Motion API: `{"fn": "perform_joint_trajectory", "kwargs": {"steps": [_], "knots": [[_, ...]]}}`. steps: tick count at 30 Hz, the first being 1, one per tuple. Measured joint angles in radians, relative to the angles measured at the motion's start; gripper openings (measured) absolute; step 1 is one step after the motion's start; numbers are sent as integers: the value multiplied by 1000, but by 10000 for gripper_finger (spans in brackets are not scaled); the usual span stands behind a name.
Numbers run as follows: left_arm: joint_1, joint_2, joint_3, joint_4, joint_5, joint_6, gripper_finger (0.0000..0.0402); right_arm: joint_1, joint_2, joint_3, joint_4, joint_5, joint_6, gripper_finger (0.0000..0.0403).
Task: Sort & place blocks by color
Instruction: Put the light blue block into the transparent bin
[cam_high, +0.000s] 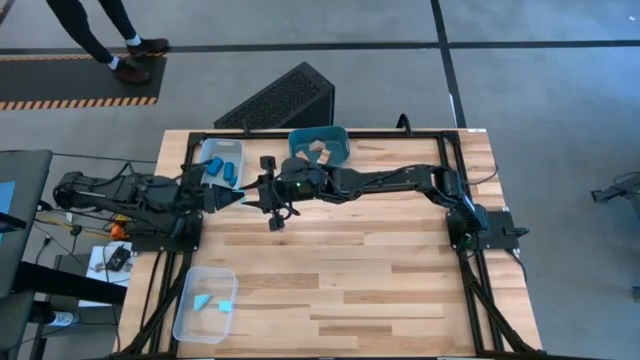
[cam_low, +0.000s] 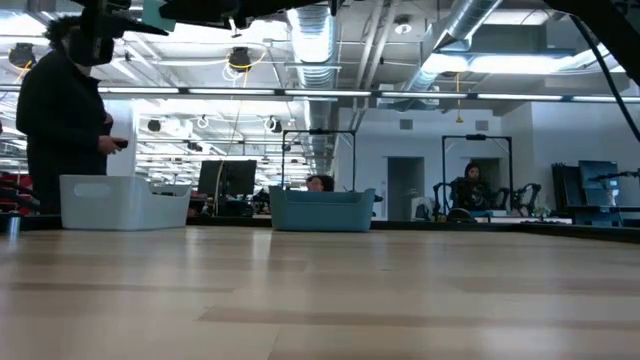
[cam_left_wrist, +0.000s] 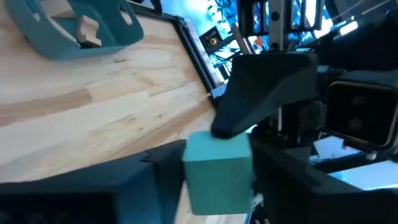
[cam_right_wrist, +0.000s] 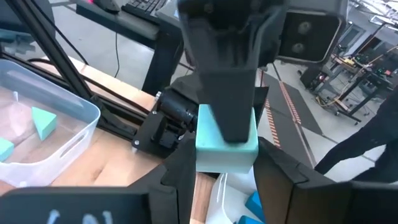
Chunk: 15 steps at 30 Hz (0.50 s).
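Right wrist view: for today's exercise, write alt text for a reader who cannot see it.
A pale cyan block sits between the right gripper's dark fingers while the left gripper closes on it from the opposite side. Beside them, a clear tray holds cyan pieces.

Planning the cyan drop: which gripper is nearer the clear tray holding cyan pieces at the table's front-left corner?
Left. The left gripper is on that tray's side of the table, though near the far edge. The right gripper meets it there, slightly farther away; both touch a cyan block.
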Motion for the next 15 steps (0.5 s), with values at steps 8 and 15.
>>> {"fn": "perform_joint_trajectory", "kwargs": {"steps": [8,15], "knots": [[1,-2,-1,0,36,-6,103,1,-2,0,-2,-3,-3,156],[0,1,1,-98,68,15,103,0,3,1,-74,-11,160,166]]}}
